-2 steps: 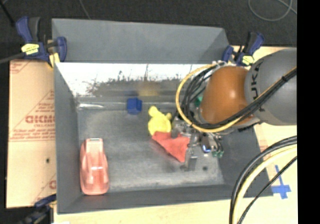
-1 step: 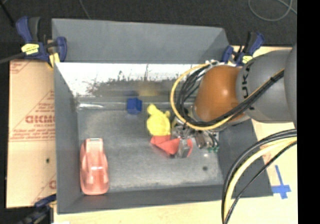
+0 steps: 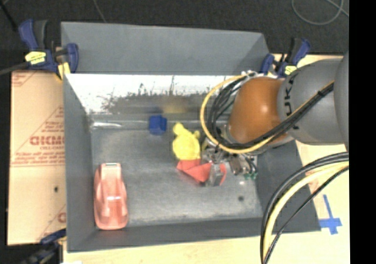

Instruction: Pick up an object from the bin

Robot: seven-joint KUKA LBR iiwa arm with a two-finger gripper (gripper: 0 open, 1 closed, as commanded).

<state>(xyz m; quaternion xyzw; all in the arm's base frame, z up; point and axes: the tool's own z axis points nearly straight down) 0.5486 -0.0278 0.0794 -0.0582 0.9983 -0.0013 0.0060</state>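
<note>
Camera view: gripper (image 3: 216,173) set low at the right end of a red wedge-shaped piece (image 3: 191,168), mid-bin.
Whether the gripper is open or closed cannot be told. The red piece lies just below a yellow lump (image 3: 185,143), apparently touching it. Judged light, rigid and possibly slick. It is best taken across its narrow right end, clear of the yellow lump.

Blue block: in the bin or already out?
Inside. The blue block sits on the bin floor by the back wall, left of the yellow thing, apart from the hand.
</note>
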